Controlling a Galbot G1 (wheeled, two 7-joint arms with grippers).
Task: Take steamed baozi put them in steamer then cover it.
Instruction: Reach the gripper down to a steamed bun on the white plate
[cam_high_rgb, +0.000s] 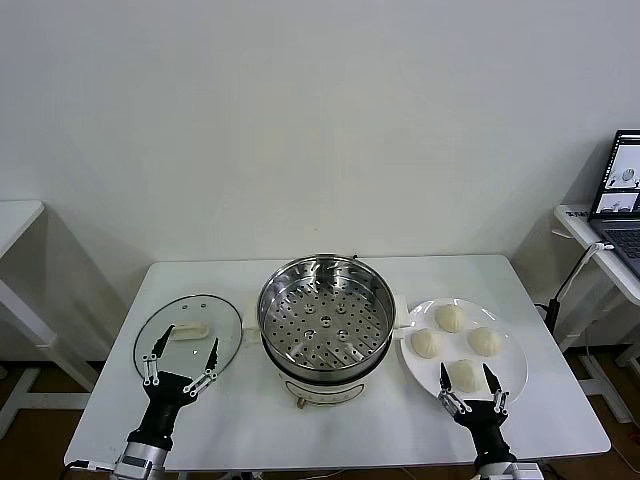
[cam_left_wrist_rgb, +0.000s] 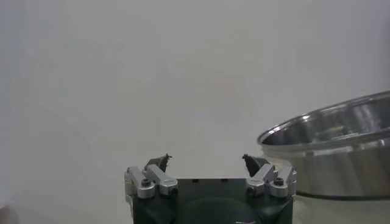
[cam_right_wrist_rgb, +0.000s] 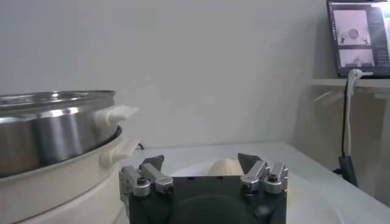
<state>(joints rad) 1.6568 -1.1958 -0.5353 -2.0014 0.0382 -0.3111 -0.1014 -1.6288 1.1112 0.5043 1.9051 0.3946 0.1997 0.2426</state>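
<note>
The steamer (cam_high_rgb: 325, 325), a shiny steel pot with a perforated tray on a cream base, stands uncovered at the table's middle. Its cover (cam_high_rgb: 218, 318), a glass lid with a cream handle (cam_high_rgb: 190, 331), lies flat on the table to the left. Several steamed baozi sit on a white plate (cam_high_rgb: 515, 375) to the right; the nearest baozi (cam_high_rgb: 464, 377) is at the plate's front. My left gripper (cam_high_rgb: 189, 343) is open over the near part of the cover. My right gripper (cam_high_rgb: 465, 370) is open, its fingers well above the level of the nearest baozi (cam_right_wrist_rgb: 224, 167). Both grippers (cam_left_wrist_rgb: 207, 159) (cam_right_wrist_rgb: 200, 159) hold nothing.
A side table with an open laptop (cam_high_rgb: 625, 190) and a hanging cable stands at the far right. Another white table edge (cam_high_rgb: 15, 215) shows at the far left. The steamer's side handle (cam_right_wrist_rgb: 116, 113) juts toward the plate. Bare tabletop runs along the front edge (cam_high_rgb: 320, 440).
</note>
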